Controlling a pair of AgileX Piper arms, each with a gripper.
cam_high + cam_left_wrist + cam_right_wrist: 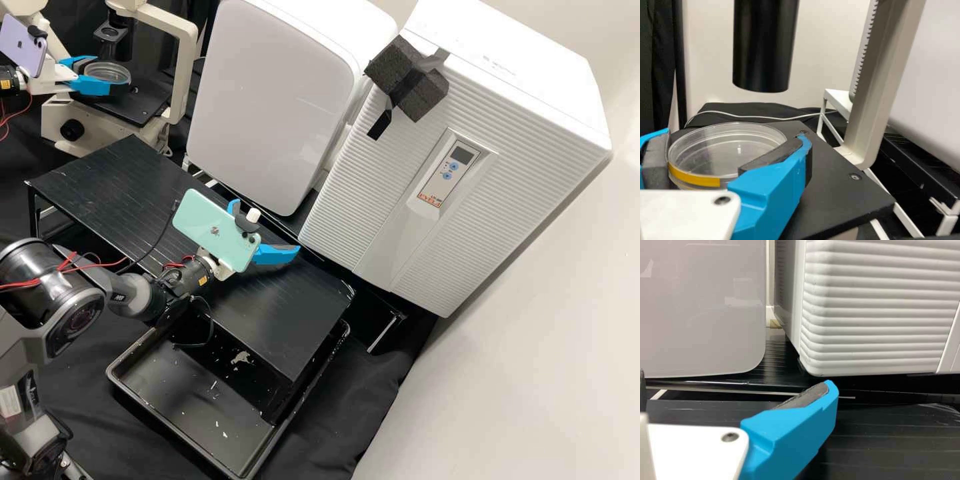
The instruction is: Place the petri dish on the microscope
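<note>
At the upper left of the high view, my left gripper (105,73) is shut on the clear petri dish (109,71), over the black stage (138,107) of the cream microscope (179,40). In the left wrist view, the pads of the left gripper (734,140) lie against both sides of the petri dish (732,145), which has a yellow band on its side. I cannot tell if its base touches the stage (840,200). My right gripper (260,228) is over the black rack, open and holding nothing; in its wrist view the right gripper (734,385) has its fingers wide apart.
A dark microscope tube (762,45) hangs above the stage beyond the dish, and the cream upright (885,75) rises beside it. Two big white appliances (273,100) (427,173) stand behind the black rack (120,180). A black tray (153,413) lies partly under the rack.
</note>
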